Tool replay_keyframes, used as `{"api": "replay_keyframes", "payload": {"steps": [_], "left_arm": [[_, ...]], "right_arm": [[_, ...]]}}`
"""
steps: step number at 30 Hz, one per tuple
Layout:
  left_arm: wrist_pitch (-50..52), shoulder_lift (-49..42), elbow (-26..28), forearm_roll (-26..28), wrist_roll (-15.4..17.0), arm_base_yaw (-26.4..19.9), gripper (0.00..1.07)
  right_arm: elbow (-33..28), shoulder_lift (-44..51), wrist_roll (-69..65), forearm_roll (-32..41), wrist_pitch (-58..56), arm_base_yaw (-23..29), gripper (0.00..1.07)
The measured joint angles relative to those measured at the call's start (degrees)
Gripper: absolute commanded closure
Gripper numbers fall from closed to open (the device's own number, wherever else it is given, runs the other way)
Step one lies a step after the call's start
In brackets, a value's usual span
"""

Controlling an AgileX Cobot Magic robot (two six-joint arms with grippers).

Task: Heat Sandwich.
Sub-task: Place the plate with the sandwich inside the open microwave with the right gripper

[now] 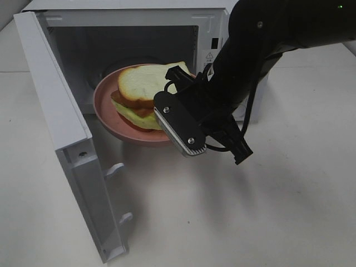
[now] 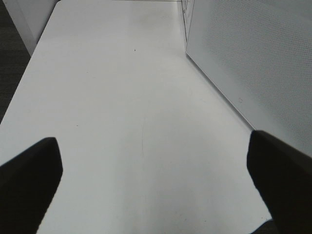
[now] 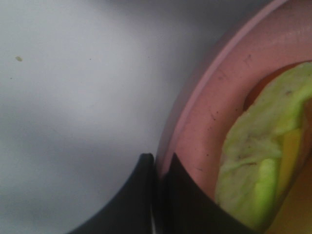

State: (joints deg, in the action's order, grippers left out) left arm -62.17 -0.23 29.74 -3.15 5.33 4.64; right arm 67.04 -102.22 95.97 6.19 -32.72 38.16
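Right gripper (image 3: 157, 163), jaws clamped on the rim of the pink plate (image 1: 105, 107), holds the sandwich (image 1: 147, 83) at the mouth of the microwave (image 1: 217, 22): seemingly mid-loading, next needing a push fully inside before release; left gripper (image 2: 153, 165) gapes empty.
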Motion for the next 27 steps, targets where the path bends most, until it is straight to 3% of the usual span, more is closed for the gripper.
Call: {"api": "replay_keyframes", "payload": {"steps": [7,27], "left_arm": [[0.0,0.0,0.0,0.0,0.0,0.0,0.09],[0.0,0.0,0.0,0.0,0.0,0.0,0.09]], "right_arm": [[3.3,-2.5,0.0,-0.4,-0.9,0.0,1.07],[20.6,-13.2,-6.7,-5.0,-9.5,0.0,1.07]]}}
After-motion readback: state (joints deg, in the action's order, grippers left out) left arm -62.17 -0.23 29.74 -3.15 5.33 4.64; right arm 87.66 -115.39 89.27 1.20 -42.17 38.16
